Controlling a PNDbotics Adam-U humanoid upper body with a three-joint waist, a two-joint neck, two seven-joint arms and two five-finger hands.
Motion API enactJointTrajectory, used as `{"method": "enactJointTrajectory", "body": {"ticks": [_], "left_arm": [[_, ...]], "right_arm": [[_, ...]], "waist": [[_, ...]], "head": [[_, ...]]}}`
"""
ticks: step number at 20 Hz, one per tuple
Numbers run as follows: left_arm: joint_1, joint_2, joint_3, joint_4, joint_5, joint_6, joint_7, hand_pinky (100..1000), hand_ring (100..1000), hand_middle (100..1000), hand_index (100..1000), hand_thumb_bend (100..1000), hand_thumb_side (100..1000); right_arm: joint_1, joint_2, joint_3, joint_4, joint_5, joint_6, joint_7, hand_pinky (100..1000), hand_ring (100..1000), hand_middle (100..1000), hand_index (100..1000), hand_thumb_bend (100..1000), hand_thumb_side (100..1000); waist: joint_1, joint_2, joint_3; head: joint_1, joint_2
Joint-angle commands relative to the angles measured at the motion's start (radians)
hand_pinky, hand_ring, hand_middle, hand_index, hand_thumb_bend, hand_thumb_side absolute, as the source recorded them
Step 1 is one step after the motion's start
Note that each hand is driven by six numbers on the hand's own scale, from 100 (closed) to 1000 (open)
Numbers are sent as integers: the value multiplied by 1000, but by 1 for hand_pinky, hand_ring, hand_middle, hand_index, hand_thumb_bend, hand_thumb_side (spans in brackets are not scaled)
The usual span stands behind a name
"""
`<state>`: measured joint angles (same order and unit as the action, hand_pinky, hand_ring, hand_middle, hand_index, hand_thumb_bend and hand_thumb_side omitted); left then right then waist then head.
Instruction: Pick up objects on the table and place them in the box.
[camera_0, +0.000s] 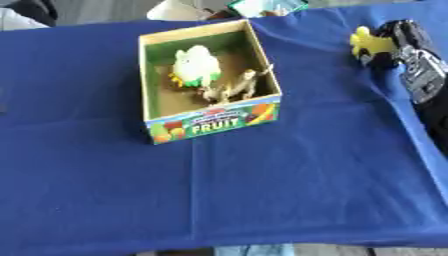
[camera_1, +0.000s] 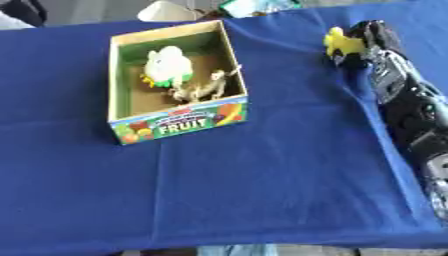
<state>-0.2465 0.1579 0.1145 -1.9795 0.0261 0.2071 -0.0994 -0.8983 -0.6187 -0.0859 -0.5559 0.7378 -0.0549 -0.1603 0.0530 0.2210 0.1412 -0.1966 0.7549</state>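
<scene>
**Yellow object held at the worktop's far right edge**

A yellow object (camera_0: 371, 42) is gripped by the right hand (camera_0: 385, 50), apparently with fingers curled round it, near the far right edge of the blue worktop (camera_0: 262, 180). The box (camera_0: 213, 121) is seen toward the far middle, containing a white-green toy (camera_0: 196, 65) and a tan figure (camera_0: 234, 86).

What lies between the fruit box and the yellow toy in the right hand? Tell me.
Only bare blue tablecloth. In the left eye view nothing sits between the fruit box and the yellow toy at the right hand.
</scene>
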Motion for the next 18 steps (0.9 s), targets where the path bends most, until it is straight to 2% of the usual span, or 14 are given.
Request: {"method": "enactJointTrajectory", "body": {"ticks": [1,9,18], "left_arm": [[-7,17,7,-15,4,-3,3,549,643,658,781,306,616],[-7,16,7,-16,4,-2,3,549,644,658,782,307,616],[-6,17,7,-17,3,-1,4,549,644,658,782,307,615]], "right_arm": [[-13,-19,-8,-13,-8,10,-33,565,407,370,525,100,100],[-20,-14,-13,-57,-83,11,-144,390,212,225,386,100,100],[-51,-5,9,-199,-183,-2,-132,361,178,189,354,100,100]], "waist": [[-2,-18,-3],[-4,-20,-4],[-10,-26,-5]], "head": [[-2,-5],[-2,-5],[-1,-5]]}}
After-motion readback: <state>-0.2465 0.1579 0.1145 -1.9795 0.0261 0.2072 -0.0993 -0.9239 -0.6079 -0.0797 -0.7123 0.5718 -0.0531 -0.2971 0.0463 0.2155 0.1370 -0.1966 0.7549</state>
